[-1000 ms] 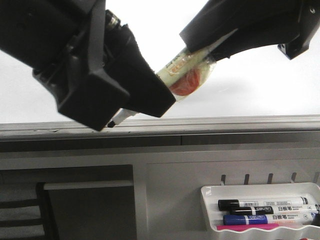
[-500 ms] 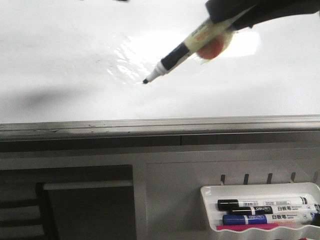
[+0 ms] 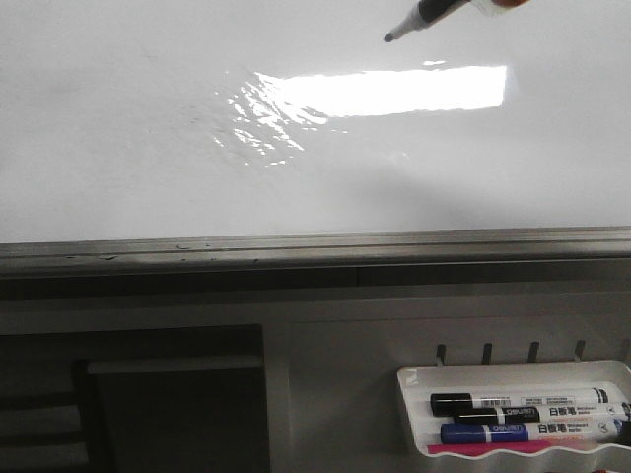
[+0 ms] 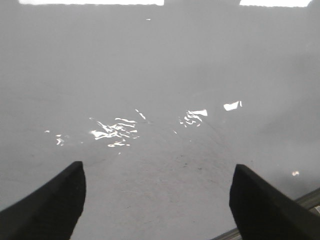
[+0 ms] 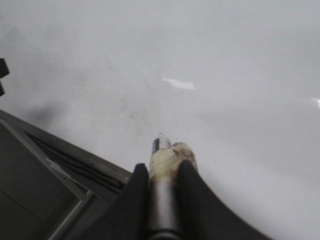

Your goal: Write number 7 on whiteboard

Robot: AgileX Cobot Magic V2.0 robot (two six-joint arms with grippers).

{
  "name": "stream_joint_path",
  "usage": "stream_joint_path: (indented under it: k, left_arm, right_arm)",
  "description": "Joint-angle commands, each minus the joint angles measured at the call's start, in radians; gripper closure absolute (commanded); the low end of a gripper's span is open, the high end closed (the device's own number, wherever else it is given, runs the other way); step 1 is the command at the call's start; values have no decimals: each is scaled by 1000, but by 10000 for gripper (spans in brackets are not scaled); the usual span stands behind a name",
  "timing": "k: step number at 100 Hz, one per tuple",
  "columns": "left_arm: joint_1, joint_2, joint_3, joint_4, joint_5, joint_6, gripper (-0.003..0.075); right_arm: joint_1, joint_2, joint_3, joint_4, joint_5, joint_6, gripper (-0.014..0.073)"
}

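Note:
The whiteboard [image 3: 138,128] fills the upper half of the front view, glossy white with a bright rectangular glare and a wrinkled patch. No number 7 shows on it in any view. A black-and-white marker [image 3: 419,17] pokes in at the top right, its tip hanging over the board. In the right wrist view my right gripper [image 5: 162,167] is shut on this marker [image 5: 162,147], which has a yellowish wrap. My left gripper [image 4: 158,167] is open over the bare whiteboard [image 4: 160,75], fingers [image 4: 50,205] wide apart with nothing between them. Neither gripper body shows in the front view.
The board's grey metal frame edge [image 3: 315,246] runs across the front view. Below it at the right hangs a white tray [image 3: 412,389] holding two black markers [image 3: 513,402], a blue marker [image 3: 523,432] and a pink item. A dark opening [image 3: 168,394] lies at lower left.
The left arm has left the front view. The right gripper has carried the marker up and to the right, so only the marker's tip end remains at the top edge.

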Motion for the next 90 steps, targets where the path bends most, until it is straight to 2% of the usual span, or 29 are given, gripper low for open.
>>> stream_joint_path:
  k: [1, 20, 36, 72, 90]
  left_arm:
    - [1, -25, -16, -19, -88, -4, 175]
    - [1, -25, -16, -19, -94, -4, 175]
    - [1, -25, -16, -19, -94, -4, 175]
    - [1, -25, -16, -19, -101, -4, 175]
    - [1, -23, -16, -19, -105, -4, 175]
  right_arm:
    - [1, 28, -34, 137, -55, -89, 643]
    - [1, 134, -52, 508, -43, -402, 643]
    - [1, 230, -89, 671, 13, -530, 643]
    - [1, 375, -160, 701, 29, -550, 643]
    - [1, 391, -160, 700, -35, -550, 643]
